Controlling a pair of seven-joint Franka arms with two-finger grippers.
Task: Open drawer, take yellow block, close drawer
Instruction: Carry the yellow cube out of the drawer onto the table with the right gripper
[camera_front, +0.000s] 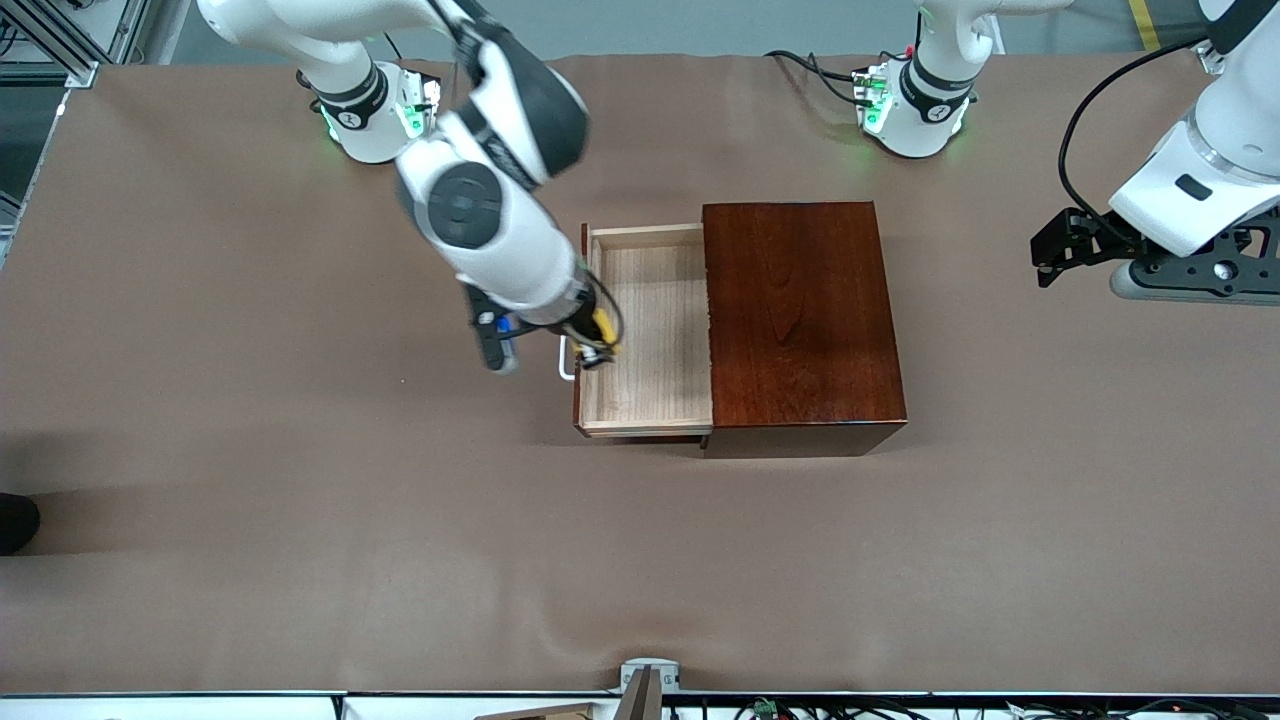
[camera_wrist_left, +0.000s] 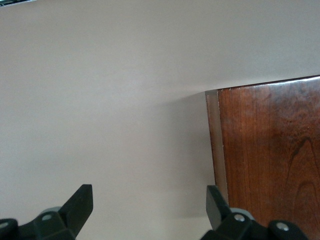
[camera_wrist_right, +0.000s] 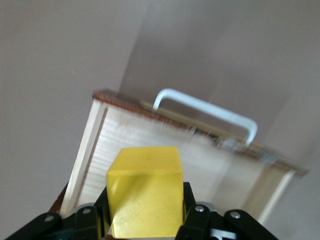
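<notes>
Right tool (camera_wrist_right: 145, 220) clamped on yellow block (camera_wrist_right: 145, 195) over open drawer (camera_front: 650, 330); left tool (camera_wrist_left: 147, 210) apparently wide open.

High front camera facing both arms, right wrist camera close above drawer (camera_front: 650, 330), left one higher, showing table and box (camera_wrist_left: 270, 155)

My arms are glossy white with dark grey joint caps, black cables, green-lit bases and black screw-studded fingers (camera_wrist_left: 80, 202).

The right arm reaches out from its base and angles down, its end effector (camera_front: 598, 350) with fingers (camera_wrist_right: 192, 212) clamped on the yellow block. The left arm waits raised at its own end, its end effector (camera_front: 1045, 262) spread wide.
</notes>
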